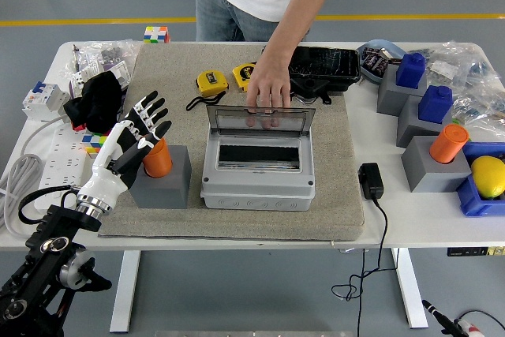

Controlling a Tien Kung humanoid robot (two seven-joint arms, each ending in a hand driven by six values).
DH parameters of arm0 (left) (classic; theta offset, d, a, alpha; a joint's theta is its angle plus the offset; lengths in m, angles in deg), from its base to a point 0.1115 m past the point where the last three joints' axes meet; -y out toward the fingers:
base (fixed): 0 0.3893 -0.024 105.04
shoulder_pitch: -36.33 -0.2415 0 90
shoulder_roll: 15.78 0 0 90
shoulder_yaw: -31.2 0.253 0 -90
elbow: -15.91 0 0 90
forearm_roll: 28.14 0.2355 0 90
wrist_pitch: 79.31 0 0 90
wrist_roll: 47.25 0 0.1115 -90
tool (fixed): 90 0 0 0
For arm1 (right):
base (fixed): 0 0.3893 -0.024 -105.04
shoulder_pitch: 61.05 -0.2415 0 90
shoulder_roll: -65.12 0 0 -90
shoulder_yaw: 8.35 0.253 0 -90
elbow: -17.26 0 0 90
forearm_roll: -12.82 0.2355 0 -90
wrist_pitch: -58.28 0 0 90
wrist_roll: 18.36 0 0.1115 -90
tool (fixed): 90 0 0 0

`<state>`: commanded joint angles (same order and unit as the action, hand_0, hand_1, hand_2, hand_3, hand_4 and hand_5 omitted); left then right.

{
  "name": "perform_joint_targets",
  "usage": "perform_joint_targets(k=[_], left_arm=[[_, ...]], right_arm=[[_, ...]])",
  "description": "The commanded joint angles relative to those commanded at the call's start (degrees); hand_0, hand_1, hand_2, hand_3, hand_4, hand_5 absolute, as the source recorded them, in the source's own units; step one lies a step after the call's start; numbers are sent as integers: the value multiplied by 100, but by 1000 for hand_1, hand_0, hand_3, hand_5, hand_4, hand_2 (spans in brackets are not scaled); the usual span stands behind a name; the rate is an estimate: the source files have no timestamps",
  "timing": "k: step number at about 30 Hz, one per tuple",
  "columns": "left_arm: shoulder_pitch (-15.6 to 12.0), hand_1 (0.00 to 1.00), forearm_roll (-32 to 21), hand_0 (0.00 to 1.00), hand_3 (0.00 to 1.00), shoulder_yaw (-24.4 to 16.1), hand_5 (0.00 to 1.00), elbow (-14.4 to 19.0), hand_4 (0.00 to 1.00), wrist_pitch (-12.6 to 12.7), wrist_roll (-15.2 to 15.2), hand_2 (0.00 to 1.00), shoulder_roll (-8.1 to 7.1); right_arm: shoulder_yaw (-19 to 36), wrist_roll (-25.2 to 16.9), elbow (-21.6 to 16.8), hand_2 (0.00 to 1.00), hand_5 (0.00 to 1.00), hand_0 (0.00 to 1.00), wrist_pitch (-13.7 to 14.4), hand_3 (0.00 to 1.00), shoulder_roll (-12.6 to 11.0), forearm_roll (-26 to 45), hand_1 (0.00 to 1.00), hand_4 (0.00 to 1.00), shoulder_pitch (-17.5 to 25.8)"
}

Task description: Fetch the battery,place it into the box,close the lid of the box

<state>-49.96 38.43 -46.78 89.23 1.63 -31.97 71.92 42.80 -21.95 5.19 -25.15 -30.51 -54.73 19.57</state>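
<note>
Fingers (150, 112) of the left hand (136, 138) spread wide beside the battery (158, 159) — orange, cylindrical, upright in a grey block (164, 181)

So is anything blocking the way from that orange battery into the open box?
The box lies open right of the battery, nothing on the mat between them. But a person's hand rests on the raised lid, at the far edge. The left hand is already at the battery.
</note>
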Motion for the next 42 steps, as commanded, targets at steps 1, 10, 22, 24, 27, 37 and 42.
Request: perform_joint_targets(k=[1,10,22,24,27,37,42], left_arm=[[-9,956,53,871,963,-1,434,4,998,22,-8,966,-2],[-18,971,431,940,950,-122,533,26,998,224,-23,940,-22],[-112,955,723,917,933,-108,575,188,998,255,-60,934,-59],[-131,878,877,805,952,-147,540,223,998,314,-76,906,-75],[-162,878,1021,805,952,-201,540,272,998,375,-81,906,-117],[-219,821,1154,696,882,-278,562,251,998,404,-90,827,-157],[-249,771,1145,630,875,-266,551,259,998,383,-98,817,-147]], right_arm=[[4,1,0,849,998,899,-2,885,1,-5,890,998,3],[44,6,6,846,998,900,-5,885,-11,-44,889,998,7],[27,10,1,845,998,900,-9,880,-9,-51,888,998,35],[27,13,1,844,998,900,-8,880,-13,-53,888,998,36],[13,13,-6,844,998,900,-8,880,-12,-43,888,998,28],[30,18,-8,842,998,897,-14,878,-9,-57,887,998,23],[74,7,-4,842,998,899,-27,878,-10,-86,887,998,12]])
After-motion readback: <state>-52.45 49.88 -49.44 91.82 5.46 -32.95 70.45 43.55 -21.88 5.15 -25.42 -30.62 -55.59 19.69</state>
